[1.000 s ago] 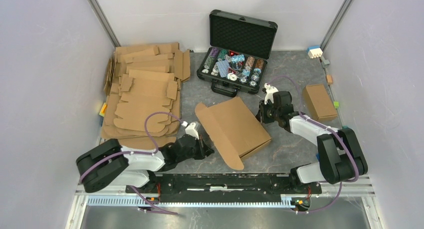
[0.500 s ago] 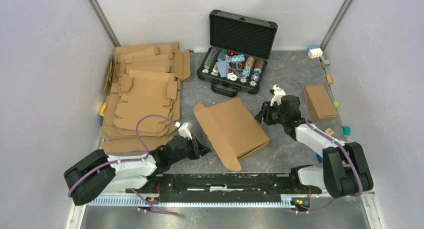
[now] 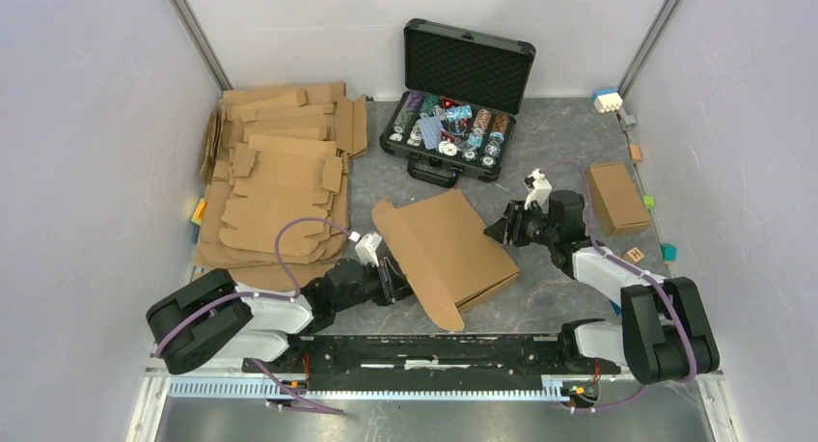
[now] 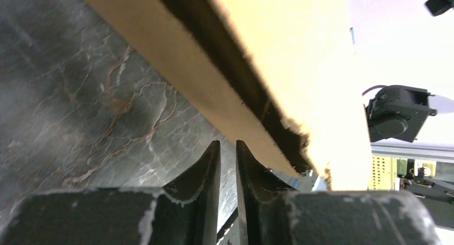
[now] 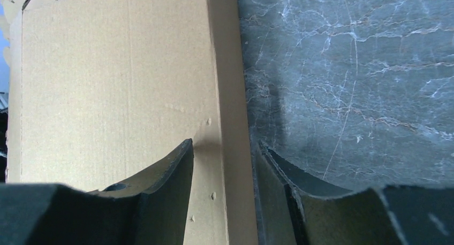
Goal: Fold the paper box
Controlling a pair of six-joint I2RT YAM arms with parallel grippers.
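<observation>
Dark marbled tabletop [image 3: 559,278], centre of frame: the paper box [image 3: 446,244] lies partly folded, with one flap raised on its left side. Left gripper [image 3: 394,276], at the box's lower-left edge: jaws a narrow slit apart, holding nothing. Right gripper [image 3: 508,225]: jaws parted, straddling the box's right edge, not clamping it.

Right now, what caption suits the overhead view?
Left arm and right arm flank a half-folded paper box on a grey table, cardboard blanks stacked left, open black case behind.
</observation>
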